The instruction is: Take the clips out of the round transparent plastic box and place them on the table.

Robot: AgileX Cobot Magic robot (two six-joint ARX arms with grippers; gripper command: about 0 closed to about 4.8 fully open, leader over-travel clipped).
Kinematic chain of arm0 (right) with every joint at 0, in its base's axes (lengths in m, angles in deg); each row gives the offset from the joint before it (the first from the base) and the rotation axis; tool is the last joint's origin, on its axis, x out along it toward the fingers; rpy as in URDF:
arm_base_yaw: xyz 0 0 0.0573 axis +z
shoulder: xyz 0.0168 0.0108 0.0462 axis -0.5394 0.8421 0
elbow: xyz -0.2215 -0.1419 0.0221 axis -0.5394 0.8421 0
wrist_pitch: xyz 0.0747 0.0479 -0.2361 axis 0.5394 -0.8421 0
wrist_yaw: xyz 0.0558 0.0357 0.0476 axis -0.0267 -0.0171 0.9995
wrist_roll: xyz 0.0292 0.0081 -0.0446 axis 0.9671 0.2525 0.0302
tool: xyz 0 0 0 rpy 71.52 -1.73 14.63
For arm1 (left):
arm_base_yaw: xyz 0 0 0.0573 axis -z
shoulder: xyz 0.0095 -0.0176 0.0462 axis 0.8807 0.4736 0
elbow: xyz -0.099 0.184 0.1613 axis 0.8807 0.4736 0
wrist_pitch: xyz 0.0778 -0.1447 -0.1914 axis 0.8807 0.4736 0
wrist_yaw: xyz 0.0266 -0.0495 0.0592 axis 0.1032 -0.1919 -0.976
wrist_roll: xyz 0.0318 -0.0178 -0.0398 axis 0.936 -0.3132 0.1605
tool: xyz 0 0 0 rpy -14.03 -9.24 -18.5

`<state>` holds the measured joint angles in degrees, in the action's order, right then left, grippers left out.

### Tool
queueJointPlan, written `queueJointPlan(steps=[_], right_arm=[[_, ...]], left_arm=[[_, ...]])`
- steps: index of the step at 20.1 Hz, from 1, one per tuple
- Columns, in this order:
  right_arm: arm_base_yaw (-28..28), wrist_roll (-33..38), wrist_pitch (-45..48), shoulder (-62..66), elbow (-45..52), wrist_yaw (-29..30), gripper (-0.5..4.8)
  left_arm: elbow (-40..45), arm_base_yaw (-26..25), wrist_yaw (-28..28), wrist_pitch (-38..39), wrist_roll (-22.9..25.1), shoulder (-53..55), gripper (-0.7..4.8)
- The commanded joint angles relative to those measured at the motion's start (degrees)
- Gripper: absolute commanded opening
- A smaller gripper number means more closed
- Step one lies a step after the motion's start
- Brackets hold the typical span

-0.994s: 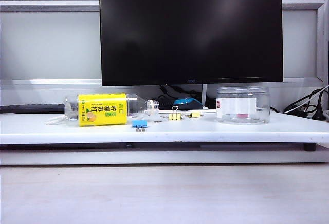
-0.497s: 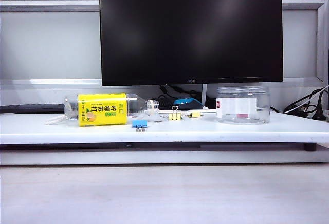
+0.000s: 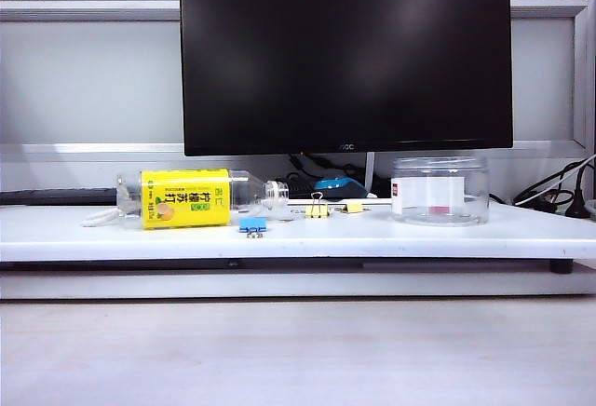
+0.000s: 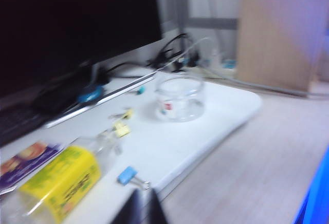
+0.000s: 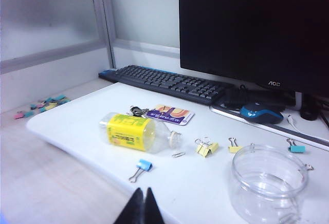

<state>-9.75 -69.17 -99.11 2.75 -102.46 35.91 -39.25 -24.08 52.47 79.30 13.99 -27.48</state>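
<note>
Entry, one moment, remote console. I see only a sliver of an arm in the exterior view, at the top left corner; both grippers are pulled back off the table [image 3: 521,229] on the near side. Left gripper [image 4: 140,208]: jaws clenched, nothing between them, dark tips only at the frame edge, picture blurred. Right gripper [image 5: 141,206]: jaws pressed together, empty. Box [image 3: 440,190]: upright, mouth open, standing at 3 o'clock on the table in the exterior view; through the right wrist camera it looks empty [image 5: 269,183], though its bottom is partly cut off. Clips [image 3: 318,209]: two pale-yellow ones lie on the table just left of the box, near the centre, one with wire handles up, the other [image 3: 354,207] flat beside it. From the right gripper they sit at about 1 o'clock [image 5: 206,147], the box at 2 o'clock, so I judge the right arm nearer to both. Bottle [image 3: 186,198]: on its side, long axis across the table, at 9 o'clock from the clips. Blue clip [image 3: 252,224]: near the front edge. Open room: bare table between blue clip and box, clear of the monitor [image 3: 345,52] behind. I judge the task done or nearly so.
</note>
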Motion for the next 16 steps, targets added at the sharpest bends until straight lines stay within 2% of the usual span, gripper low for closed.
queueJointPlan(steps=[1,6,12,14,16], right_arm=[[0.0,0.1,8.4,0.0,6.4,0.2,-0.05],[0.0,0.2,15.6,0.0,16.2,-0.6,-0.06],[0.0,0.1,15.7,0.0,21.1,-8.2,-0.06],[0.0,0.0,15.3,0.0,22.2,-10.8,-0.06],[0.0,-0.3,15.1,0.0,23.1,-10.8,-0.06]], left_arm=[[2.5,0.0,0.6,-2.6,2.0,0.0,0.16],[6.3,0.0,0.5,-3.5,1.7,0.0,0.16],[9.6,0.0,-6.6,-3.7,-2.0,0.0,0.16],[11.0,0.0,-7.4,-4.0,-1.9,0.0,0.17],[12.7,0.0,-7.3,-5.4,-2.0,0.0,0.17]])
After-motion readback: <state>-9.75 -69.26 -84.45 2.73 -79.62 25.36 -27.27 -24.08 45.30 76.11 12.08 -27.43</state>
